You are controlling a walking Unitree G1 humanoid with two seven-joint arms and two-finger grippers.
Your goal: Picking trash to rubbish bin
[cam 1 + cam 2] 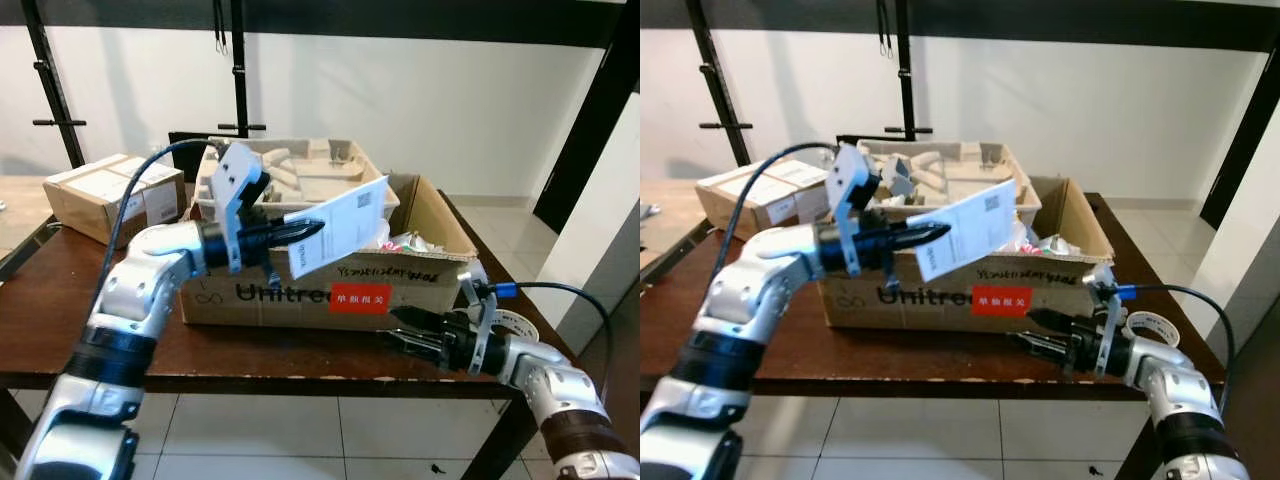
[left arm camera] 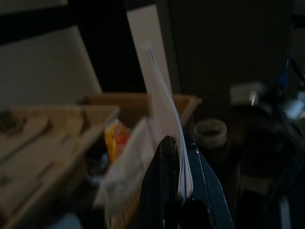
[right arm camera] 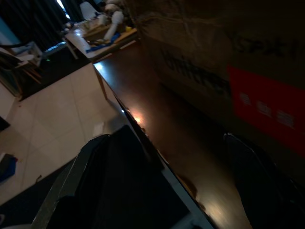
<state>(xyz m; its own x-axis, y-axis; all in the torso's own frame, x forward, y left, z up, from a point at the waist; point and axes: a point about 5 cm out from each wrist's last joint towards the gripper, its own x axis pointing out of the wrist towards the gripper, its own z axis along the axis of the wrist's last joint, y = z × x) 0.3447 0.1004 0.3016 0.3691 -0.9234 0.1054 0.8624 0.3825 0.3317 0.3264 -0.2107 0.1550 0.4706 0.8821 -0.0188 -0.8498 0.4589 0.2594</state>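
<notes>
Holding a white printed paper sheet pinched flat between its two closed black fingers, the left gripper sits at the centre of the left eye frame, raised above the front wall of the open brown cardboard carton. That carton appears to serve as the rubbish bin, so the job looks roughly midway for this piece: the sheet is lifted and carried over the carton's mouth, but it is not yet let go, and dropping it inside is what remains. Crumpled white and coloured wrappers already lie inside the carton at centre right. The right gripper rests low at the lower right of the frame, just above the edge of the dark brown wooden table, in front of the carton; its fingers stand apart with nothing between them, as the right wrist view shows. A roll of clear tape lies on the table at the right edge, beside that arm. On the carton's front, black letters read "Unitree", partly hidden, next to a red label with small writing too fine to read; handwriting runs along the top lip, illegible. The sheet carries a small square code. A smaller brown box with a white label stands at the left.
</notes>
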